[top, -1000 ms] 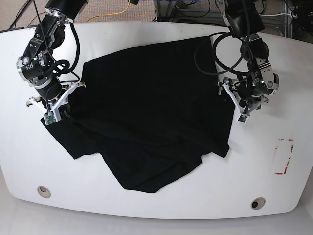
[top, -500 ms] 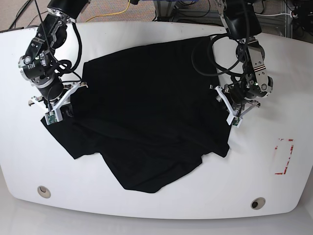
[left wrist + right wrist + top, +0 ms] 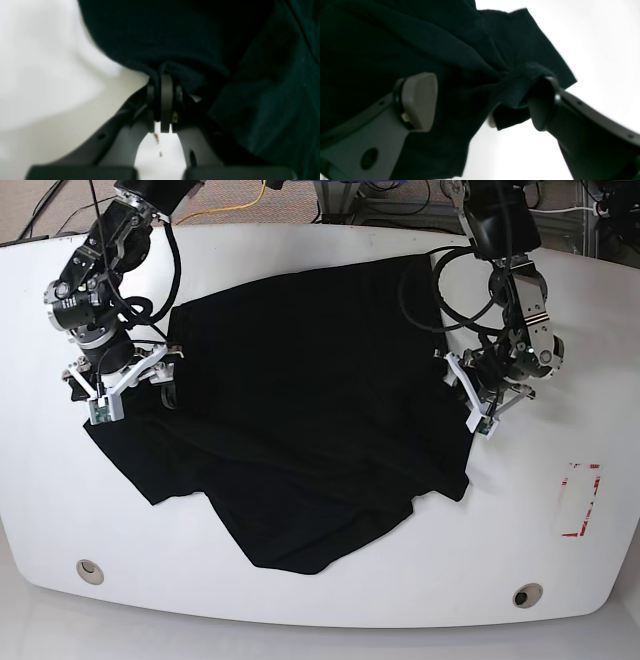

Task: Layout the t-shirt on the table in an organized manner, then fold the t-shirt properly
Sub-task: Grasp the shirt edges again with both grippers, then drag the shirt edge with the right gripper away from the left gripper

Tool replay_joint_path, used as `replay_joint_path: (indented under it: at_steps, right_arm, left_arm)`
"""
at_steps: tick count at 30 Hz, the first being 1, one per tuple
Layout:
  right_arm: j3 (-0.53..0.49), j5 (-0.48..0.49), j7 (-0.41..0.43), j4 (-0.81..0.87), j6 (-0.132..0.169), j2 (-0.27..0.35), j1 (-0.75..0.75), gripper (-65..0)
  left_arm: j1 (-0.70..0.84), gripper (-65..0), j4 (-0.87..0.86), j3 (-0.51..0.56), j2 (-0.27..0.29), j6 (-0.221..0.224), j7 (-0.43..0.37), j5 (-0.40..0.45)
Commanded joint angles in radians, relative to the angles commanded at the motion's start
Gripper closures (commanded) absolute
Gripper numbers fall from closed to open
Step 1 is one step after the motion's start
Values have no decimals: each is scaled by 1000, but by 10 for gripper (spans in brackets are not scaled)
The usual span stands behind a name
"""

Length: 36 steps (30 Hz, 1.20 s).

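The right gripper [image 3: 118,390] hangs over the t-shirt's [image 3: 310,430] left edge — jaws apart, cloth bunched between them. The shirt sprawls across the table [image 3: 320,600]. The left gripper [image 3: 478,395] is pinched together on the right hem.

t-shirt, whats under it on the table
Around the t-shirt only bare white table shows, so it lies straight on the tabletop. Anything beneath the black cloth is covered and cannot be seen. Both grey grommet holes lie clear of it.
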Motion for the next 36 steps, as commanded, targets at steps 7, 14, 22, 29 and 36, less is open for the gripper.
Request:
replay_joint_path:
  at_steps: [7, 14, 22, 29, 36]
  right_arm:
    - [68, 187, 0, -5, -11, -60, -144, -525]
    - [140, 213, 0, -40, -3, -120, -241, -525]
    - [143, 219, 0, -184, 0, -120, -269, -525]
    - [141, 219, -2, -258, 21, -124, -269, -525]
    - [140, 219, -51, -336, 21, -126, -239, -525]
  left_arm:
    - [0, 0, 0, 0, -26, 0, 0, -2]
    - [0, 0, 0, 0, -35, 0, -2, -2]
    - [0, 0, 0, 0, -40, 0, -3, -2]
    - [0, 0, 0, 0, -51, 0, -3, -2]
    - [2, 0, 0, 0, -52, -3, -3, -2]
